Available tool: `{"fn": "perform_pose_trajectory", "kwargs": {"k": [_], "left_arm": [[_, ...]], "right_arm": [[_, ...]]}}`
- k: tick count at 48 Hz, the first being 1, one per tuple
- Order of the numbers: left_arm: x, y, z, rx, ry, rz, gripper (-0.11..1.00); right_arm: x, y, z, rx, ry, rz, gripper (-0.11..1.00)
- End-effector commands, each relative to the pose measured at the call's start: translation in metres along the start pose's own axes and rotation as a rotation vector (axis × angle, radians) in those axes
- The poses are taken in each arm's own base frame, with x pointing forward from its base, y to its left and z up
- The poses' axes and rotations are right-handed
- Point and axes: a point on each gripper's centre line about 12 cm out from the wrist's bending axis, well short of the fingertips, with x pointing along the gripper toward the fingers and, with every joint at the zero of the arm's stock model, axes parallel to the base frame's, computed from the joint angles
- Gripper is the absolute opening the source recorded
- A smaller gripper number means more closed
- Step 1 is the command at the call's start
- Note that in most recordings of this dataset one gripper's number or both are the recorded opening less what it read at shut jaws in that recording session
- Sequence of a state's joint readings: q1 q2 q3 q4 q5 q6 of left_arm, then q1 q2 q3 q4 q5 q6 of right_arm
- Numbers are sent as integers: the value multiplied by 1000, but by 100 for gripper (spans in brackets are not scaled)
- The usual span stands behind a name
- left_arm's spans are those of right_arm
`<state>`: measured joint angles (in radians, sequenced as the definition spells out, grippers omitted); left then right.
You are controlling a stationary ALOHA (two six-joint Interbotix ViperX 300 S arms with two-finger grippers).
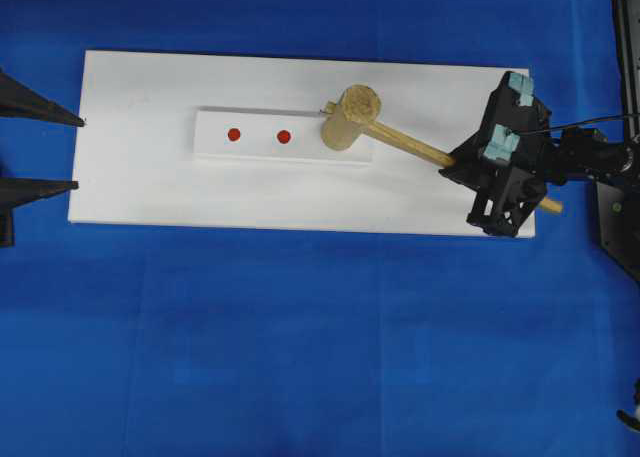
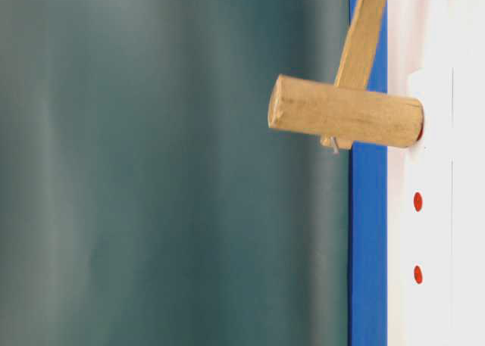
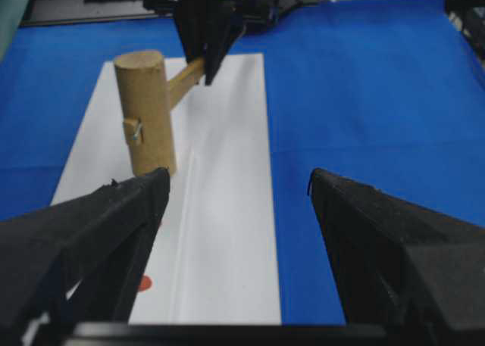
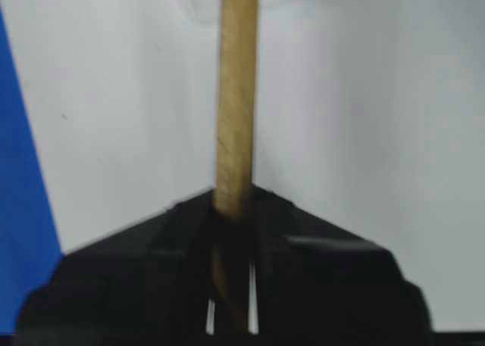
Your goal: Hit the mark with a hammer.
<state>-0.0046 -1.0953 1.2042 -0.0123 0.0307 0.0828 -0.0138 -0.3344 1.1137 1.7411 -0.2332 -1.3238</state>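
Overhead, your right gripper (image 1: 470, 167) is pinching the hammer (image 1: 352, 118) handle, head sitting on the white strip (image 1: 215, 135) beside two red marks (image 1: 284, 136), table level, head meeting the strip, left wrist, your left gripper (image 3: 235, 202) is gaping, right wrist, jaws clamping the handle.

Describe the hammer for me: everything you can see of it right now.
The hammer is a plain light-wood mallet: thick cylindrical head, long straight handle. The right gripper is shut on the handle near its far end, with a stub sticking out behind. The head's lower face meets the right end of the raised white strip, beside two red dots still uncovered. A small metal staple or hook shows on the head.
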Motion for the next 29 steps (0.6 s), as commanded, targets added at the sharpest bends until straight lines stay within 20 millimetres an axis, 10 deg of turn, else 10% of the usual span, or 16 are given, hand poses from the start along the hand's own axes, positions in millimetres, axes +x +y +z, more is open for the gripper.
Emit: {"fn": "perform_pose_trajectory", "kwargs": {"k": [1, 18, 29], "left_arm": [[0, 0, 4, -3, -11, 1, 71], [0, 0, 5, -3, -12, 1, 71], [1, 0, 3, -2, -8, 1, 72]], "right_arm": [[-8, 2, 17, 6, -63, -1, 3], [-64, 17, 68, -43, -320, 90, 3], [-67, 21, 75, -62, -336, 99, 3]]}}
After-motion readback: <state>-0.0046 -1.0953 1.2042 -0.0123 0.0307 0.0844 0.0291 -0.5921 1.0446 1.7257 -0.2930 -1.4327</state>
